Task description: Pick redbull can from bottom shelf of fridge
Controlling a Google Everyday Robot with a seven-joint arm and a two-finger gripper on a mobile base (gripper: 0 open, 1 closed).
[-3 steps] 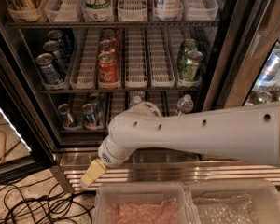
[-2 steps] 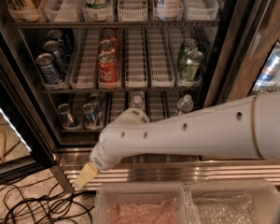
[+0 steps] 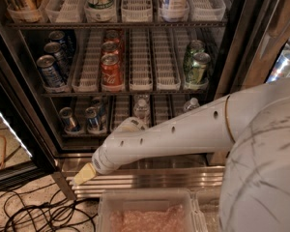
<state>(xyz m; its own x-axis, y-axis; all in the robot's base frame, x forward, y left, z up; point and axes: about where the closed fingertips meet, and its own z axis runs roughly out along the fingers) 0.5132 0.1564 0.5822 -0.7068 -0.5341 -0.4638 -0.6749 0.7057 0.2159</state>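
The fridge (image 3: 241, 47) stands open with its black frame and ribbed steel base (image 3: 150, 178). On the bottom shelf (image 3: 111, 132), three slim redbull cans with silver tops stand at the left, one (image 3: 67, 120) of them behind. My gripper (image 3: 83, 174) is at the end of the white arm (image 3: 174, 134). It hangs low in front of the steel base, below the cans and outside the fridge. It holds nothing that I can see.
The middle shelf holds blue soda cans (image 3: 50, 71), red cola cans (image 3: 111, 67) and green cans (image 3: 196, 65). Small bottles (image 3: 141, 108) stand on the bottom shelf. A clear plastic bin (image 3: 145, 209) sits in front. Black cables (image 3: 34, 211) lie on the floor at left.
The arm has swung left and a little lower, taking the gripper along the steel base. More of the arm's thick upper part fills the right side. The cans have not moved.
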